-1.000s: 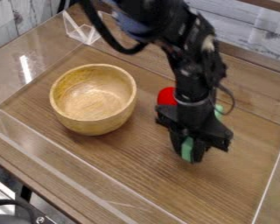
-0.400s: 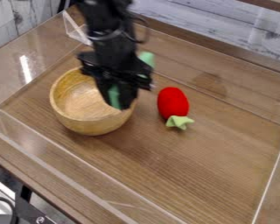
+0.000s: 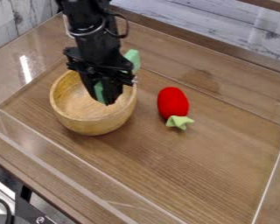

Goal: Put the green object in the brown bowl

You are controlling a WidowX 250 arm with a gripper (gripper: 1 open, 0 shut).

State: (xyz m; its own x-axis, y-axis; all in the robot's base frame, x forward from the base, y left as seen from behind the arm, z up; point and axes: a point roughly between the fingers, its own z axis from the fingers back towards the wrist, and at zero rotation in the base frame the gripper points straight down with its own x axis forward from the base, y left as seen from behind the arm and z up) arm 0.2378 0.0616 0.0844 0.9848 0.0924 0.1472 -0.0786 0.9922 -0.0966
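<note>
The brown bowl (image 3: 73,121) stands on the wooden table at the left of the middle. My gripper (image 3: 108,94) hangs point-down over the bowl's right half, its black fingers shut on the green object (image 3: 109,87), a light green bar held upright between them. The bar's lower end sits at about rim height inside the bowl's opening. Whether it touches the bowl's floor I cannot tell. A second green patch (image 3: 132,59) shows higher up beside the wrist.
A red strawberry toy (image 3: 171,102) with small green leaves lies on the table just right of the bowl. Clear plastic walls (image 3: 38,144) run along the table's edges, and a clear plastic stand (image 3: 74,31) is at the back left.
The gripper carried the green object leftward and slightly up, from right of the strawberry toy to above the bowl. It stayed shut on the object throughout.
</note>
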